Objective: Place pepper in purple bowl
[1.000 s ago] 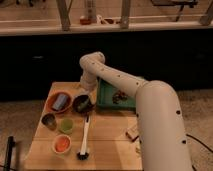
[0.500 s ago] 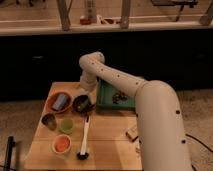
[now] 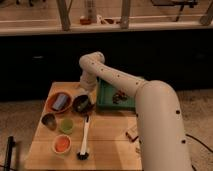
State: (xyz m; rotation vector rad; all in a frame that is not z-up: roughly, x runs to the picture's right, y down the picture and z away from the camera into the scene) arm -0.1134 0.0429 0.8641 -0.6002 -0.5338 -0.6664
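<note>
The purple bowl (image 3: 81, 104) is a very dark round bowl on the wooden table (image 3: 107, 142), just right of the orange-brown bowl (image 3: 58, 102). My arm reaches in from the right and bends down over the table. My gripper (image 3: 86, 96) hangs right over the far right rim of the purple bowl. I cannot make out the pepper; it is hidden at the gripper or inside the dark bowl.
A green tray (image 3: 106, 98) with small items lies right of the purple bowl. A metal cup (image 3: 49, 121), a light green cup (image 3: 66, 125), a white bowl with orange inside (image 3: 61, 144) and a white brush (image 3: 85, 139) stand nearer the front. A small object (image 3: 132, 133) lies at the right.
</note>
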